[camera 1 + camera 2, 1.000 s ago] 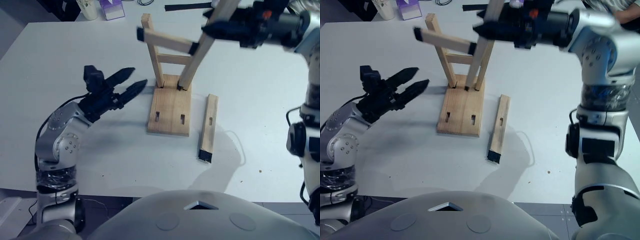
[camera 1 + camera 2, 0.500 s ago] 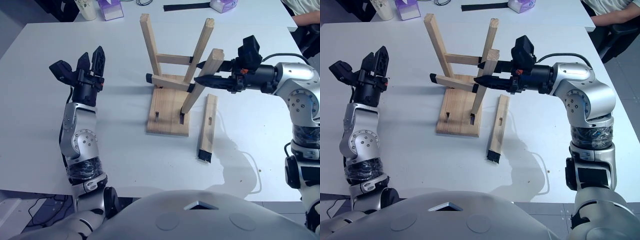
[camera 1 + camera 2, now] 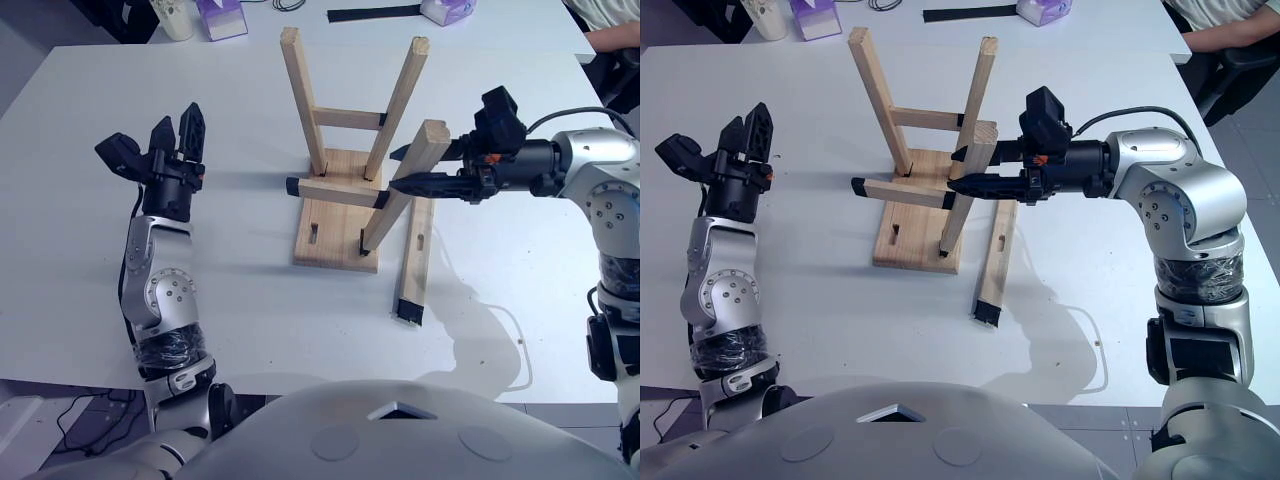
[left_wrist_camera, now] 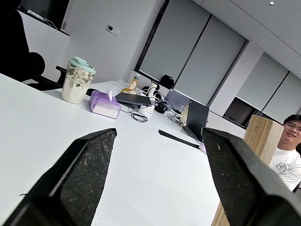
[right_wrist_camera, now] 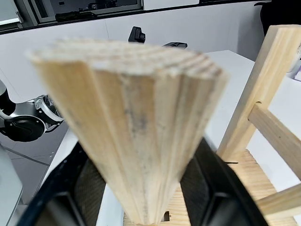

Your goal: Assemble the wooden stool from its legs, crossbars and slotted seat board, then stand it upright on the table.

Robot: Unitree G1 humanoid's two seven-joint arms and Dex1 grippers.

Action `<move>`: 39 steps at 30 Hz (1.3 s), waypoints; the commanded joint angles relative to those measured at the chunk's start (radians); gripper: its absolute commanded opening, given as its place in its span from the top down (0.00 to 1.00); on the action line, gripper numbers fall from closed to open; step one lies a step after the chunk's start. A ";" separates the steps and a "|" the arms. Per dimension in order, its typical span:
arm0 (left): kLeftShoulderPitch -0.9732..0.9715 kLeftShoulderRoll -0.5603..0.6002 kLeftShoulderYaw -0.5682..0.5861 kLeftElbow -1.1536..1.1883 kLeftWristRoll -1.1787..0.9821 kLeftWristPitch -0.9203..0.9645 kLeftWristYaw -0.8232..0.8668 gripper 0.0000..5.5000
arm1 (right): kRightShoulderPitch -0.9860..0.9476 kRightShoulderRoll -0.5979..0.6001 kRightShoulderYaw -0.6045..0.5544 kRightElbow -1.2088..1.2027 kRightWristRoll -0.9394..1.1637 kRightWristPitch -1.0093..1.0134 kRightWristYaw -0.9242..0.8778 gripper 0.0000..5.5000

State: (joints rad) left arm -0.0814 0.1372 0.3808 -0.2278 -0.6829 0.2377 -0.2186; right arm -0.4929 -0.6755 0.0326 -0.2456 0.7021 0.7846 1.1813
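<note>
The right gripper [image 3: 402, 170] clamps a tilted leg [image 3: 383, 215] at the middle of the desk [image 3: 250, 290]!
Its foot meets the flat seat board [image 3: 335, 225], two joined legs [image 3: 303, 100] standing at its far end; a loose leg [image 3: 415, 255] lies just beside, rightward. Near the left edge the left gripper [image 3: 180, 118] gapes, empty.

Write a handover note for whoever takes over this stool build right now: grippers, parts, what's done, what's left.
Left gripper: open, empty, raised left of the seat board.
Right gripper: shut on the third leg near its top. The leg is tilted, foot at the board's near right slot; cannot tell if it is seated.
Done: far legs with their crossbar stand in the board. A second crossbar sticks out from the third leg.
Left: seat the third leg, fit the loose leg lying right of the board, join it to the second crossbar, turn the stool upright.
</note>
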 commanded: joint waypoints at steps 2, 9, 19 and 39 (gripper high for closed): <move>0.020 -0.011 -0.001 0.011 0.011 -0.008 0.017 0.39 | -0.030 -0.001 0.019 0.046 -0.032 -0.022 -0.015 0.63; 0.021 -0.026 -0.018 0.021 0.016 -0.006 0.022 0.39 | -0.067 0.019 0.056 0.114 -0.088 -0.088 -0.020 0.63; 0.120 -0.093 -0.082 -0.034 0.036 -0.008 0.040 0.39 | 0.165 -0.023 0.223 -0.019 -0.215 -0.149 -0.061 0.63; 0.187 -0.148 -0.055 -0.057 0.030 -0.073 0.080 0.39 | 0.066 -0.060 -0.070 0.062 0.003 -0.178 -0.043 0.35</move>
State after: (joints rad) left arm 0.0962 -0.0127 0.3094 -0.2702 -0.6457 0.1748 -0.1526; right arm -0.4549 -0.7042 -0.0128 -0.1618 0.6908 0.5878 1.1150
